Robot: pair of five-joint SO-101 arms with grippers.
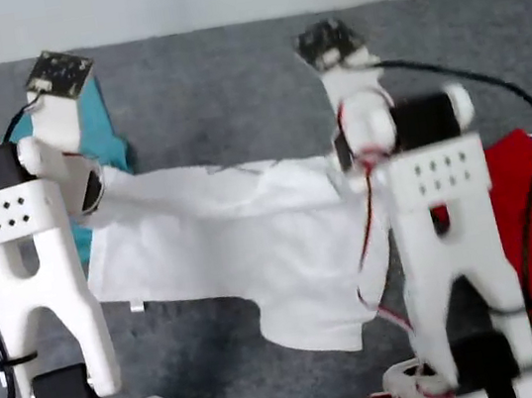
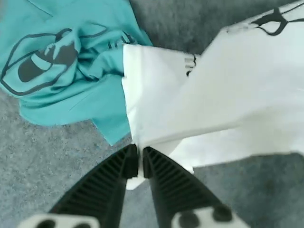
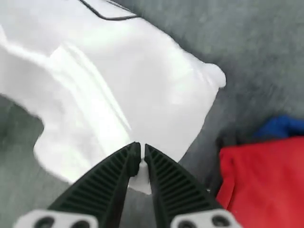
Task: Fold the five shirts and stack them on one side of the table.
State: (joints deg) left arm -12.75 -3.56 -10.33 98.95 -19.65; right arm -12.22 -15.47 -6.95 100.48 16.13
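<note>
Two robot arms bend over a crumpled white cotton shirt spread across the middle of the grey felt-covered table. The right gripper is pinched narrow on the shirt's edge, near a red fabric shirt. The left gripper is clamped the same way on a thin edge at the opposite side. Farther off, a teal printed shirt lies touching the white one. Both holds look slight. An uneven pull could slip the cloth free, or drag the teal shirt along and skew the fold.
</note>
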